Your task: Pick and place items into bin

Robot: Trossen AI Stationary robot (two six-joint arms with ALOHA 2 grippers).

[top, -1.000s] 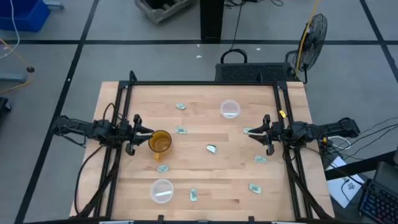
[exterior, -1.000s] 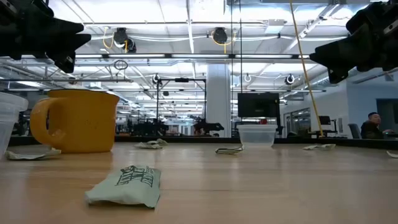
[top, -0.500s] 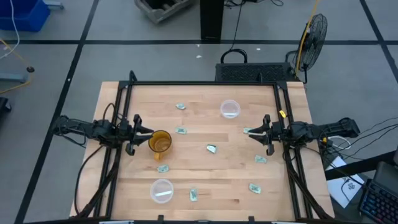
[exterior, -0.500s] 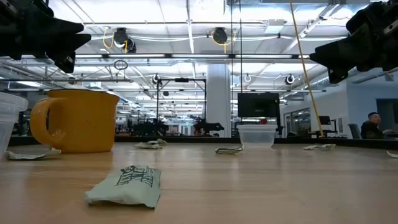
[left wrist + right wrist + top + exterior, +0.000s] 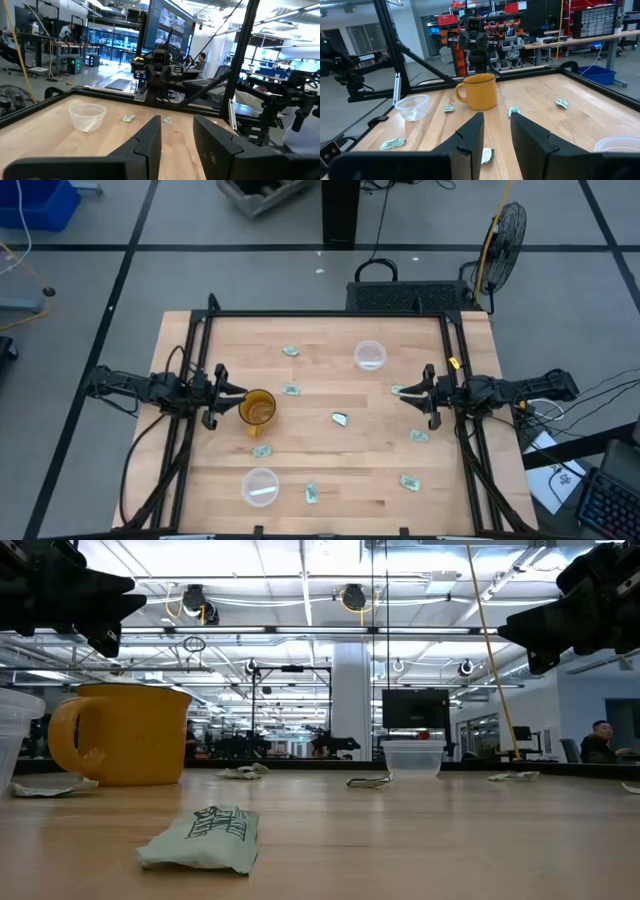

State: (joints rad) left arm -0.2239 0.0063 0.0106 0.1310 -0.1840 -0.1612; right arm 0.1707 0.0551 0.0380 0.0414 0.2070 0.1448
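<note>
Green-and-white packets (image 5: 340, 419) lie scattered across the wooden desk (image 5: 320, 470), beside a yellow mug (image 5: 258, 409) and two clear cups (image 5: 370, 355). The left tool (image 5: 232, 392) and right tool (image 5: 402, 394) hover at opposite desk edges, fingers slightly apart, holding nothing.

a pale wooden table (image 5: 330, 460) carries a scatter of small green-and-white packets (image 5: 340, 419): two toward the far edge left of centre, one in the middle, two by the right edge, and three more along the near edge. an amber-orange mug (image 5: 258, 409) stands close to the left edge. one clear plastic cup (image 5: 370, 355) sits toward the far edge, right of centre, and a second clear cup (image 5: 261, 485) sits by the near edge, left of centre.
</note>
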